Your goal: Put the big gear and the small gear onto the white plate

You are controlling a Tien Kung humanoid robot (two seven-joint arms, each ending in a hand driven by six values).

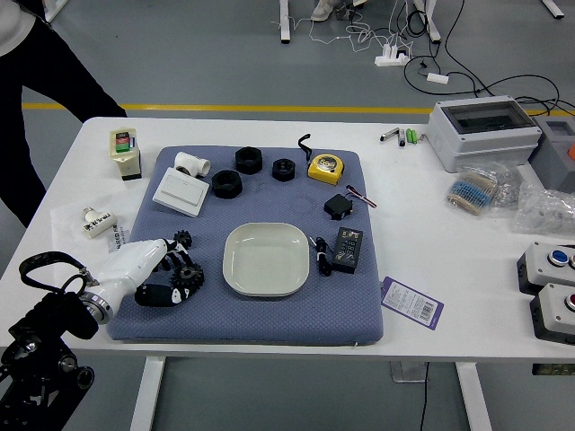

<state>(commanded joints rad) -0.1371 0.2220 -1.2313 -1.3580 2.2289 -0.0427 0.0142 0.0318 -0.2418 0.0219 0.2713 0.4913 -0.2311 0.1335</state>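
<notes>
1. L hand [139, 268] reaches in from lower left of pic; thumb & fingers have closed in around big gear, tips at big gear's rim. Can't tell if they grip.
2. Big gear [187, 277] is on blue mat [269, 325], left of pic ctr, w/ its left side partly hidden by the hand.
3. Small gear [183, 239] is on the mat too, just above the fingers in pic.
4. White plate [267, 278] sits mid-pic, R of both gears, apart from them; nothing on it.
5. Black arm [49, 337] runs from the hand down to the lower-left corner.
6. Mat's upper L: white pipe fitting [190, 165], white box [181, 192] & black rings [249, 161].
7. Mat's upper R: yellow tape measure [325, 169], black adapter [338, 206].
8. Just R of plate: cable [322, 259] & black device [347, 250].
9. Upper L, off mat: bottle [126, 153]; white fitting [98, 223] lower down, nearer the hand.
10. R of mat: purple tag [411, 302], lying flat on white table [467, 269].
11. R side of pic: grey case [483, 135], plastic bag [472, 191] below it, then button boxes [548, 265] at R edge.
12. Person [54, 76] in dark trousers stands upper L, by table's far side.
</notes>
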